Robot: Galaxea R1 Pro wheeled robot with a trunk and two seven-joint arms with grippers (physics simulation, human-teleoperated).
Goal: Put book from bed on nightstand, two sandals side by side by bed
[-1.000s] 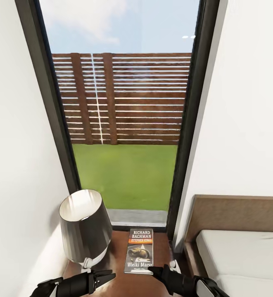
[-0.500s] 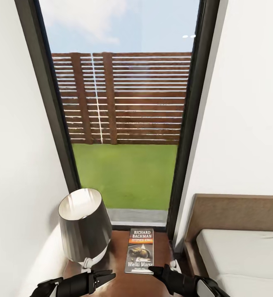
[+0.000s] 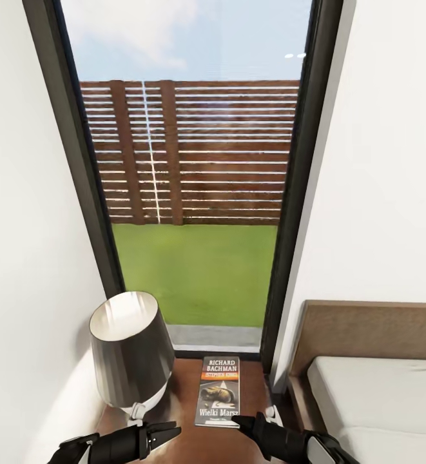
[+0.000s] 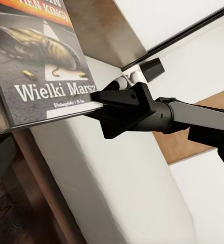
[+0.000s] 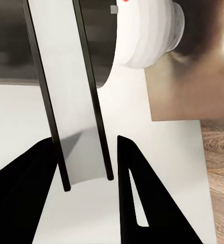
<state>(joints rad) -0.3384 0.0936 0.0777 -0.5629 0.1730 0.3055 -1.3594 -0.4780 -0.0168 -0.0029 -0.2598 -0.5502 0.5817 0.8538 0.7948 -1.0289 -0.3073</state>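
The thin dark grey paperback book [image 3: 219, 392] w/ white "RICHARD BACHMAN" lettering and an orange band is held in the air by the right gripper above the glossy dark brown wooden nightstand [image 3: 187, 435], cover up, its near edge toward the robot. Just left of it on the nightstand top, a lamp w/ a dark shade [image 3: 130, 348] and white base is stood, close beside but apart from the book. To the right, the bed w/ plain white mattress [image 3: 374, 399] and brown headboard [image 3: 367, 332] is seen, its frame next to the nightstand. Beyond, a tall dark-framed window [image 3: 193, 174] is shown w/ green grass and a brown slatted fence outside.

The right gripper [image 3: 246, 423] is held at the book's near right corner, holding it by the edge. In the left wrist view the book [image 4: 35, 61] is seen in the air, w/ the right gripper [image 4: 109, 101] holding its near edge. In the right wrist view the right fingers [image 5: 142, 203] are spread apart, the book, seen edge-on, between them.

The left gripper [image 3: 164, 430] is held over the nightstand's near-left part, fingers slightly apart, holding nothing.
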